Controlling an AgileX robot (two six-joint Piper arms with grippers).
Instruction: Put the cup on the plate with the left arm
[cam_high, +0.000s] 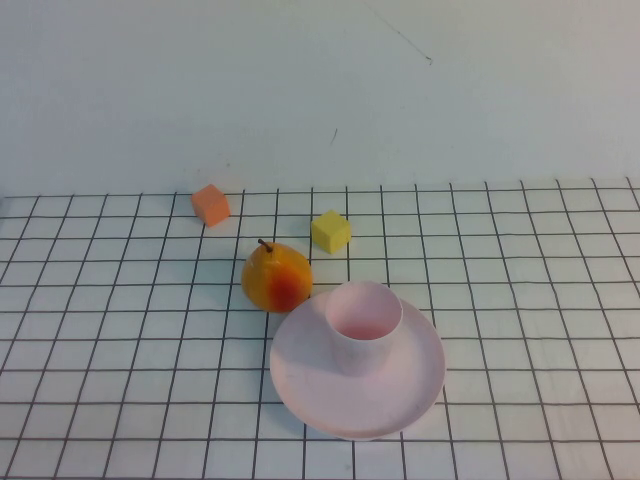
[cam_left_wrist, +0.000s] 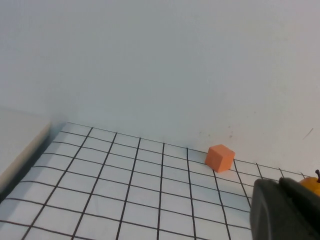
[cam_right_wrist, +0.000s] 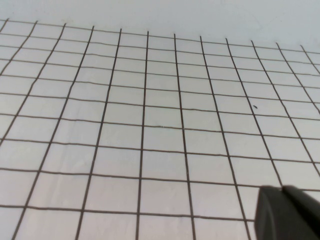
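Left tool shut, mostly cropped.

High view angled down, wrist views low over table

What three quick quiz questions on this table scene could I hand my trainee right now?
1. True or false: the small pale pink plastic cup stands upright on the round pale pink plastic plate.
2. Which lies nearest the plate: A) orange foam cube, B) yellow foam cube, C) yellow-red pear?
3. Which gripper's camera shows the orange cube, and how are its fingers?

Key: 1 true. 2 C. 3 The left gripper, shut, off the high view; the right gripper sees only gridded cloth.
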